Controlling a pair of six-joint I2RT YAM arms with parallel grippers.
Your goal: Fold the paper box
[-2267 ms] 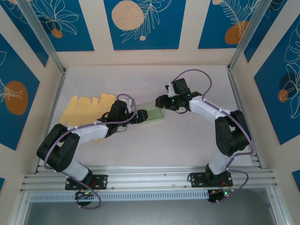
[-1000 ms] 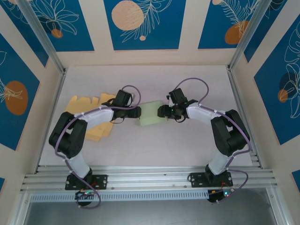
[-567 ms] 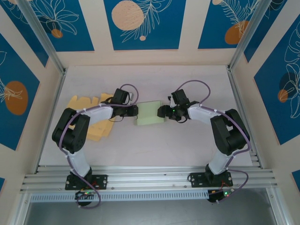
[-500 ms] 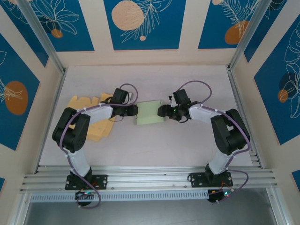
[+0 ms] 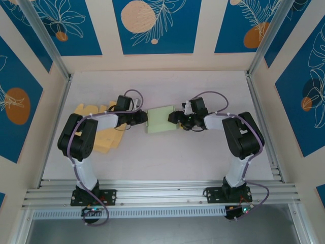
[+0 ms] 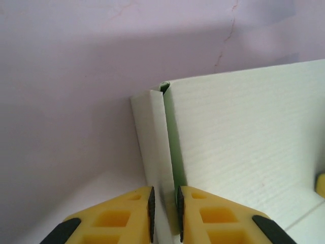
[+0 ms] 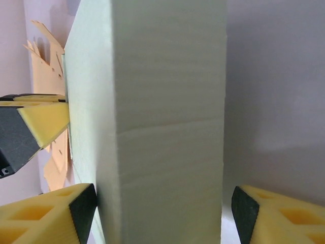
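Pale green paper box [image 5: 161, 120], left gripper [image 6: 165, 204] tight on its wall, right gripper [image 7: 162, 206] wide astride

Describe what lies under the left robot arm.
Flat yellow cardboard cut-outs on the pale pink table; the black-and-white arm covers their middle, so that part is hidden.

**Top external.** You look steeply down from above and behind the arm bases [image 5: 93, 197], which sit at the bottom edge. The view faces the back wall [image 5: 157, 62] and takes in the whole surface [image 5: 203, 147] from a distance.

**Left wrist.** You look forward along the left claw [image 6: 165, 201], at very close range, onto one end of the paper box [image 6: 244, 152].

**Right wrist.** You look along the right claw [image 7: 165, 203] from the opposite end, equally close.

**Shared.** All three views show the box. The right wrist view also catches one of the left claw's fingers [image 7: 35, 124].
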